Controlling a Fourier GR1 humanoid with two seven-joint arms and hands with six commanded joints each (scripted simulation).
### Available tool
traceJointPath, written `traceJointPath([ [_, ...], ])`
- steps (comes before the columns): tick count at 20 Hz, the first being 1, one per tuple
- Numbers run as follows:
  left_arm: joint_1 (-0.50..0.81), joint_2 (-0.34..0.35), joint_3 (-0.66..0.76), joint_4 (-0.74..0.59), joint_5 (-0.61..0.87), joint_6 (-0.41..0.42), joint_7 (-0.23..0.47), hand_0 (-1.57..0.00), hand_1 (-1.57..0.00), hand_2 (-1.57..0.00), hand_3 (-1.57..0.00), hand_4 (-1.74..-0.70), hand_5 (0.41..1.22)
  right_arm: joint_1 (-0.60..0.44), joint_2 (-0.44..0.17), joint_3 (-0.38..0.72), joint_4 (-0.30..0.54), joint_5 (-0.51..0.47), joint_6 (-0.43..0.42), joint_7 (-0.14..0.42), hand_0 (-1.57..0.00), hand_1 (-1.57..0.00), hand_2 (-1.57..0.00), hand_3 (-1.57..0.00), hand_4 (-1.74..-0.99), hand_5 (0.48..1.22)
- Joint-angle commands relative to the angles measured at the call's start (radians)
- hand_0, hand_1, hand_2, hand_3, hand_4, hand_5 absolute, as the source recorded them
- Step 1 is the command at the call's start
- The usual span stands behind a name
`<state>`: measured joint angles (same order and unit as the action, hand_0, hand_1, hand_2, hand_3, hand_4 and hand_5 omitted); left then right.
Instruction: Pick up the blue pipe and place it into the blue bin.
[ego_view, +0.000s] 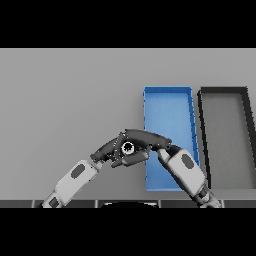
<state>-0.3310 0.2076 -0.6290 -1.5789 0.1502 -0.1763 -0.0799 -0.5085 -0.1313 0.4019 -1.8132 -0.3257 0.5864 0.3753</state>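
Only a small pale ring of the pipe (128, 147) shows, left of the blue bin (168, 98); no blue of it can be seen. My right hand (144, 137) reaches left across the middle of the bin's left edge, its fingers and thumb curled round that ring. My left hand (106, 150) lies just left of it, fingers relaxed, close against the right hand. Whether the pipe rests on the table or is lifted cannot be told. The bin is a long blue tray holding nothing visible.
A dark grey bin (223, 91) stands directly right of the blue bin, parallel to it. Grey table (65, 100) stretches to the left and behind both hands. My right forearm (184, 170) covers the blue bin's near right corner.
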Motion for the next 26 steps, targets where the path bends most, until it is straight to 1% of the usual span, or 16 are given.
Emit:
traceJointPath([
  [1,-0.012,-0.009,-0.005,0.011,-0.007,-0.003,0.016,-1.43,-1.22,-1.35,-0.53,-1.64,1.219,0.0,0.004,-0.008,0.001,-0.014,0.003,0.005,-1.53,-1.53,-1.53,-1.52,-1.474,1.166],
  [2,-0.014,-0.005,-0.007,0.015,-0.024,-0.007,0.013,-1.41,-1.19,-1.24,-0.52,-1.54,1.219,0.004,0.014,-0.005,0.0,0.004,0.007,0.004,-1.54,-1.54,-1.54,-1.53,-1.477,1.177],
  [3,-0.011,0.006,-0.006,0.011,-0.023,-0.021,0.02,-1.22,-1.0,-1.02,-0.42,-1.44,1.22,0.004,0.018,-0.006,0.002,0.023,0.016,0.0,-1.55,-1.55,-1.55,-1.54,-1.478,1.186],
  [4,-0.011,0.005,-0.008,0.01,-0.024,-0.037,0.018,-0.98,-0.8,-0.82,-0.33,-1.34,1.22,0.006,0.027,-0.01,-0.007,0.03,0.015,0.01,-1.55,-1.55,-1.55,-1.54,-1.48,1.193],
  [5,-0.015,0.016,-0.004,0.017,-0.032,-0.062,0.013,-0.78,-0.64,-0.65,-0.27,-1.25,1.22,0.01,0.035,-0.014,-0.001,0.037,0.025,0.007,-1.56,-1.56,-1.56,-1.55,-1.481,1.198],
  [6,-0.005,0.022,-0.002,0.004,-0.029,-0.08,0.005,-0.63,-0.51,-0.52,-0.21,-1.18,1.213,-0.002,0.046,-0.022,-0.002,0.028,0.026,0.034,-1.56,-1.56,-1.56,-1.55,-1.481,1.203],
  [7,-0.013,0.02,-0.004,0.004,-0.042,-0.093,0.023,-0.5,-0.41,-0.42,-0.17,-1.11,1.184,0.009,0.052,-0.029,-0.009,0.025,0.031,0.038,-1.56,-1.56,-1.56,-1.56,-1.482,1.206],
  [8,-0.007,0.022,-0.001,0.002,-0.057,-0.099,0.015,-0.4,-0.33,-0.33,-0.14,-1.05,1.118,0.013,0.063,-0.033,-0.014,0.03,0.028,0.044,-1.56,-1.56,-1.56,-1.56,-1.483,1.209],
  [9,-0.003,0.025,0.003,0.003,-0.087,-0.089,-0.006,-0.32,-0.26,-0.27,-0.11,-0.99,1.042,0.022,0.067,-0.037,-0.017,0.029,0.036,0.031,-1.56,-1.56,-1.56,-1.56,-1.483,1.212],
  [10,-0.02,0.015,0.011,0.023,-0.097,-0.085,-0.002,-0.26,-0.21,-0.21,-0.09,-0.95,0.964,0.019,0.069,-0.052,-0.01,0.03,0.041,0.027,-1.57,-1.57,-1.57,-1.56,-1.484,1.214],
  [13,-0.01,0.011,0.009,0.038,-0.114,-0.062,0.042,-0.13,-0.11,-0.11,-0.04,-0.85,0.794,0.022,0.092,-0.05,-0.02,0.039,0.036,0.026,-1.57,-1.57,-1.57,-1.57,-1.484,1.217],
  [15,-0.011,0.012,0.011,0.036,-0.119,-0.056,0.026,-0.08,-0.07,-0.07,-0.03,-0.83,0.719,0.032,0.09,-0.059,-0.031,0.051,0.035,0.011,-1.57,-1.57,-1.57,-1.57,-1.485,1.219],
  [18,0.001,0.008,0.021,0.036,-0.09,-0.06,0.035,-0.04,-0.03,-0.04,-0.01,-0.84,0.636,0.043,0.104,-0.058,-0.02,0.082,0.043,-0.002,-1.57,-1.57,-1.57,-1.57,-1.487,1.22],
  [21,0.013,0.012,0.032,0.017,-0.062,-0.047,0.137,-0.02,-0.02,-0.02,-0.01,-0.87,0.612,0.033,0.118,-0.07,-0.026,0.061,0.041,0.006,-1.57,-1.57,-1.57,-1.57,-1.491,1.22],
  [24,0.014,-0.002,0.019,0.015,-0.081,-0.031,0.159,-0.01,-0.01,-0.01,0.0,-0.88,0.572,0.01,0.141,-0.109,-0.012,-0.131,-0.003,0.123,-1.57,-1.57,-1.57,-1.57,-1.492,1.221],
  [26,0.016,0.003,0.021,0.022,-0.083,-0.034,0.163,-0.01,0.0,-0.01,0.0,-0.87,0.543,-0.04,0.145,-0.134,-0.03,-0.269,-0.083,0.217,-1.57,-1.57,-1.57,-1.57,-1.493,1.221],
])
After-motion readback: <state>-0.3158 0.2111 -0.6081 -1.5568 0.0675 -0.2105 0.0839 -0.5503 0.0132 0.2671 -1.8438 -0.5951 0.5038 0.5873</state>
